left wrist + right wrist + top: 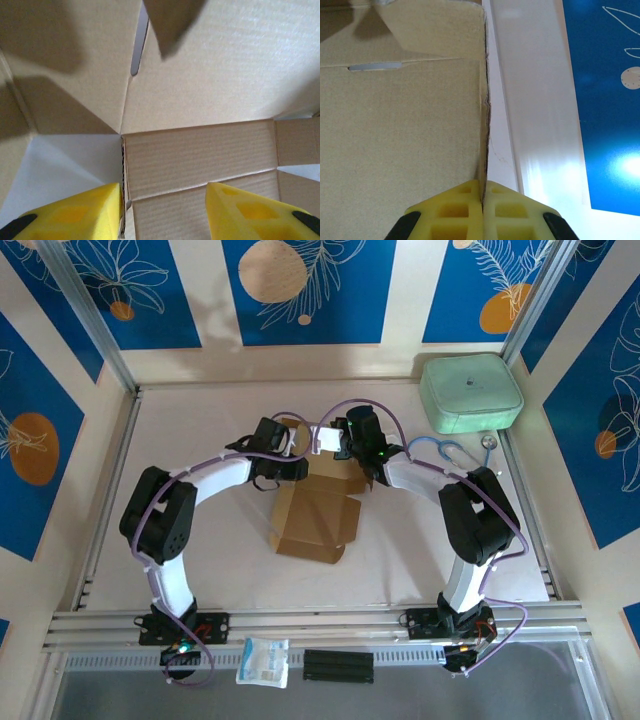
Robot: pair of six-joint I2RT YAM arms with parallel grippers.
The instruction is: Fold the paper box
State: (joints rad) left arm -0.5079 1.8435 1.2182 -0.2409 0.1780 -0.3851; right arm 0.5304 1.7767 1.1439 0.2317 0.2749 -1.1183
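The paper box (315,515) is a brown cardboard sheet, partly folded, lying mid-table with its far flaps raised between the two grippers. My left gripper (292,445) is at its far left part. In the left wrist view its yellow fingers (95,212) stand apart over a creased panel (200,160), and the left gripper (165,210) is open with nothing pinched. My right gripper (335,440) is at the far right flap. In the right wrist view the right gripper (483,192) is shut on the thin edge of an upright panel (405,125), which has a slit (374,66) near its top.
A mint-green rounded case (470,392) sits at the back right, with a looped tube (450,450) just in front of it. A white packet (263,660) and a black strip (338,665) lie on the near rail. Metal rails (110,490) border the table.
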